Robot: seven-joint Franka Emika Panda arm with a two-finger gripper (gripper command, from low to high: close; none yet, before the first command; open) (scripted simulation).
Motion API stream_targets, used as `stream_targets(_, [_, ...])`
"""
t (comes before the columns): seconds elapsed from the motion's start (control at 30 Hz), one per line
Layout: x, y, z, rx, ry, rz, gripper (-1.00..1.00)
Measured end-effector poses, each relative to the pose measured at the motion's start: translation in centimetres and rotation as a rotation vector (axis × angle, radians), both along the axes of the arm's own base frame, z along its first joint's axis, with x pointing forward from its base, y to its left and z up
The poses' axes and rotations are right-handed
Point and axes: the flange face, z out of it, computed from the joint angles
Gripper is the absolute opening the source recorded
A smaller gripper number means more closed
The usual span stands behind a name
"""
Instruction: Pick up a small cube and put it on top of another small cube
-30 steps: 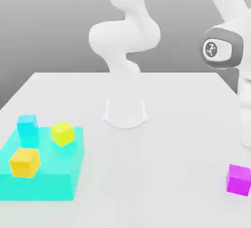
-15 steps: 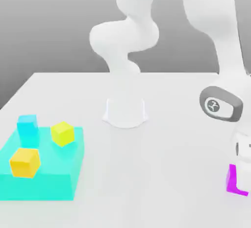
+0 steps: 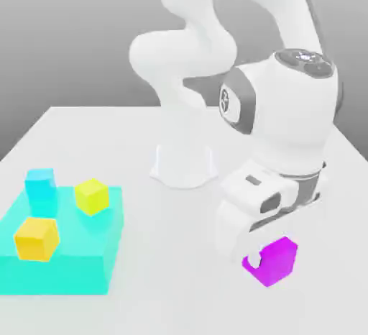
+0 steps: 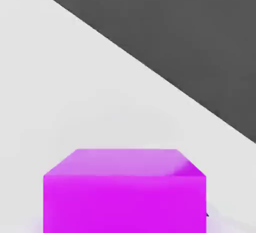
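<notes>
The small cube [image 3: 280, 263] is plain magenta and sits right under my hand in the exterior view, right of centre near the table's front. My gripper [image 3: 267, 258] is shut on it, and one white fingertip overlaps the cube's left face. In the hand view the small cube [image 4: 125, 192] looms very close, with white table behind it. On the exterior view's left, two yellow cubes [image 3: 92, 195] [image 3: 37, 238] and a cyan cube [image 3: 40, 186] rest on a flat teal block [image 3: 79, 265]. They are well apart from the gripper.
The arm's white base [image 3: 183, 164] stands at the table's middle back. The white table [image 3: 165, 254] lies bare between the teal block and my hand. Its far edge meets a grey backdrop.
The hand dropped onto the magenta cube at the front right, and its jaws went from open to shut on it. It has now carried the cube toward the exterior view's left.
</notes>
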Motion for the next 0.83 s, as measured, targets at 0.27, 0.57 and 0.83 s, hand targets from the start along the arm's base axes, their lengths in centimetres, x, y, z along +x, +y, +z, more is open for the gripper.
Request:
stream_targets(0.27, [-4.5,-22.0,5.7,0.024,-0.011,-0.699,-1.00])
stream_targets(0.57, [-7.7,-27.4,1.6,0.045,-0.014,-0.908,1.00])
stream_targets(0.83, [-7.7,-27.5,5.4,0.042,-0.014,-0.912,1.00])
